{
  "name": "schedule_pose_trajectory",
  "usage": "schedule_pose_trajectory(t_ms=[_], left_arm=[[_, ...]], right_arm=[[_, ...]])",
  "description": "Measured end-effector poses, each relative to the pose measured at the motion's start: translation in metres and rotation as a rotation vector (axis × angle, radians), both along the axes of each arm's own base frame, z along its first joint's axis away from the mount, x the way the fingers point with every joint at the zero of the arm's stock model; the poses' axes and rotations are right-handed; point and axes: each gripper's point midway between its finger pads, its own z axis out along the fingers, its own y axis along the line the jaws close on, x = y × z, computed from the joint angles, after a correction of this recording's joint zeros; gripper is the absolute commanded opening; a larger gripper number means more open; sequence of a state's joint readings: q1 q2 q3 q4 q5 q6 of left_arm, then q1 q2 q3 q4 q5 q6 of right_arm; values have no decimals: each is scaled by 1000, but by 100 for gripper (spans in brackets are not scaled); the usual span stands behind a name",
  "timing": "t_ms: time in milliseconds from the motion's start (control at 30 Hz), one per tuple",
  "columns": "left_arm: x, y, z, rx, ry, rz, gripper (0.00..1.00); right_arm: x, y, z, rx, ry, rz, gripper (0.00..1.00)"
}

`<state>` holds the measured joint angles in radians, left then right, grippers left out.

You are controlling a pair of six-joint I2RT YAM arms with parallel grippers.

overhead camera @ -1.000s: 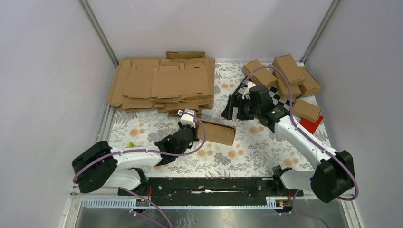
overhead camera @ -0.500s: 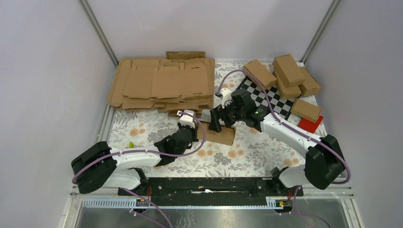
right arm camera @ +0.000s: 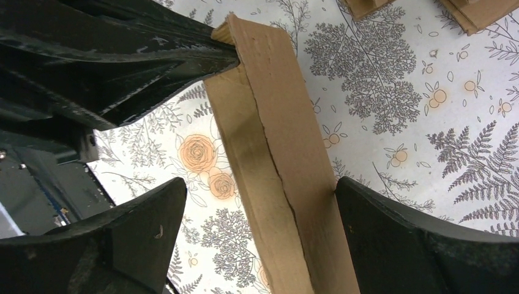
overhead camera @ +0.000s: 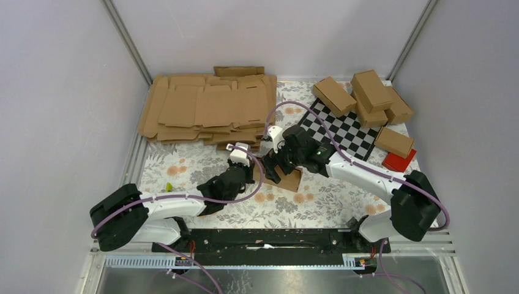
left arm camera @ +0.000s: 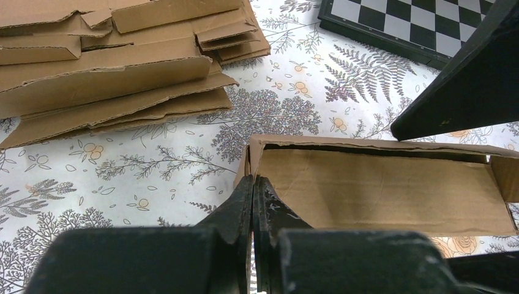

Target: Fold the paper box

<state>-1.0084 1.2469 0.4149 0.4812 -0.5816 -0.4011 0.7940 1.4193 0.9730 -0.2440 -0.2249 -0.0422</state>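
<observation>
Paper box [overhead camera: 292,179] is lying mid-tabletop [overhead camera: 318,199], left fingers [left arm camera: 252,199] pinching tight on its end wall, right fingers [right arm camera: 138,214] straddling it wide open; an off-centre squeeze is risking buckling the wall or yanking it free.

Top external camera, fixed high behind the arm bases at 6 o'clock, looks steeply down over the whole table [overhead camera: 177,165]. Left wrist camera rides low and close behind the left gripper [left arm camera: 253,180], facing about 1 o'clock. Right wrist camera hangs close above the right gripper [right arm camera: 260,184], looking almost straight down. All three views share the paper box [overhead camera: 292,180] at table centre.
</observation>
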Motion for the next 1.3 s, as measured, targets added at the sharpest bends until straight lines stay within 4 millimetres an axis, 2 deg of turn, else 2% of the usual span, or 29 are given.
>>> schedule_pose_trajectory(t_ms=[600, 733, 1000, 1067, 1167, 1300], left_arm=[[-1, -2, 1, -12, -3, -10, 0], [-3, 0, -1, -33, -11, -16, 8], [-6, -1, -1, -41, 5, -26, 12], [-7, -1, 0, -39, 10, -32, 16], [-11, 0, 0, -36, 21, -44, 28], [-15, 2, 3, -45, 33, -51, 34]], right_arm=[[-12, -4, -22, -147, -70, 22, 98], [-15, -12, -30, -182, -76, 7, 96], [-17, -22, -34, -257, -109, -20, 92], [-15, -24, -34, -270, -119, -33, 92], [-13, -27, -34, -284, -130, -45, 90], [-14, -28, -34, -291, -132, -45, 85]])
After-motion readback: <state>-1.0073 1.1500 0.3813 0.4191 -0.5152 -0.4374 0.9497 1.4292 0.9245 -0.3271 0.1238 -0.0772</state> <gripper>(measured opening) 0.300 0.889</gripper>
